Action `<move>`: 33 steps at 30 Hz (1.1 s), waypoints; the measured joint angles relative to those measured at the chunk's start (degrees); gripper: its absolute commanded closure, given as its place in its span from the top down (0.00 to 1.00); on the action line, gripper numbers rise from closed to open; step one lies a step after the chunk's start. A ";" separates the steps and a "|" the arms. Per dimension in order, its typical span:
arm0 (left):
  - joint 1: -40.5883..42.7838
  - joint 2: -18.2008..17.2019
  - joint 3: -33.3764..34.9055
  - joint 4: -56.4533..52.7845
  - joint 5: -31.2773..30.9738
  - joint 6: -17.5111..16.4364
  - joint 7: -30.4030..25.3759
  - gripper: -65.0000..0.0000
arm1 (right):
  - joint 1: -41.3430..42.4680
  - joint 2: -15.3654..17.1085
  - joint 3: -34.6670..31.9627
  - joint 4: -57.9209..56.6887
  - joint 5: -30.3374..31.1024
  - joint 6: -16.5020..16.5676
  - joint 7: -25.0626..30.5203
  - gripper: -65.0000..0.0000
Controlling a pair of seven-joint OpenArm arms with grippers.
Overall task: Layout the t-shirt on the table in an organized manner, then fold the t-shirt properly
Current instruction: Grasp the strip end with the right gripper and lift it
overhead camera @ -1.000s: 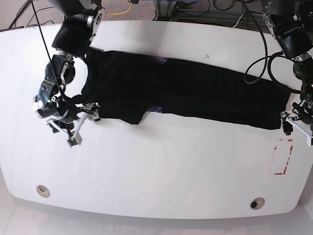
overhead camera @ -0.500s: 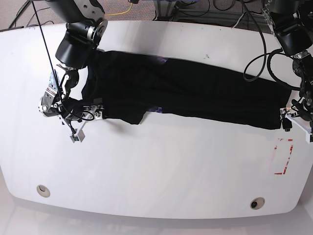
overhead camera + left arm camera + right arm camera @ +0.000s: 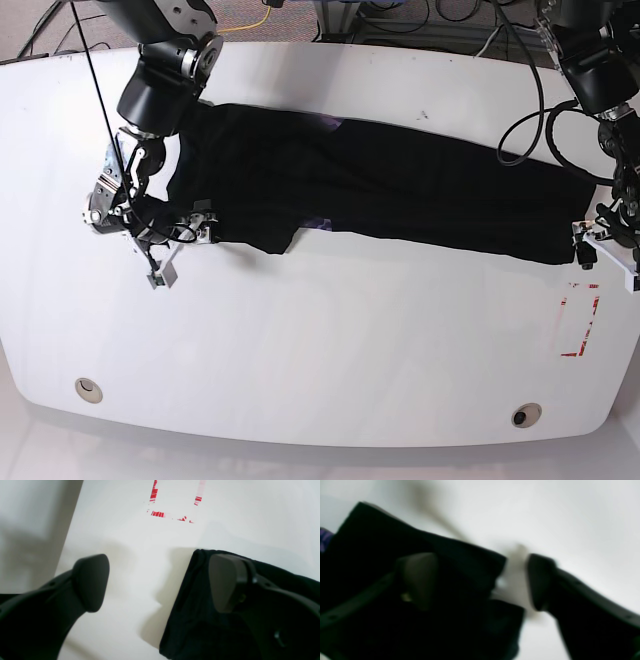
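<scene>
Left gripper [image 3: 160,582]: held high at frame right, jaws spread wide, straddling the t-shirt [image 3: 380,190] corner.
Right gripper [image 3: 480,580]: reaching down at frame left, jaws parted astride a sleeve edge.

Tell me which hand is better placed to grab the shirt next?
Probably the right hand: its open jaws straddle a corner of the shirt. The left hand has one finger over the cloth and the other over bare table.

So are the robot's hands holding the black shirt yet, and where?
Nothing is held yet. Both hands, left and right, stand open, each straddling an edge of the t-shirt.
</scene>
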 measured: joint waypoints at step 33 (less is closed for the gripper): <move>-0.02 0.15 0.11 0.00 0.00 0.00 0.00 0.93 | -10.19 -0.44 -0.42 23.34 26.14 -0.22 -17.03 0.01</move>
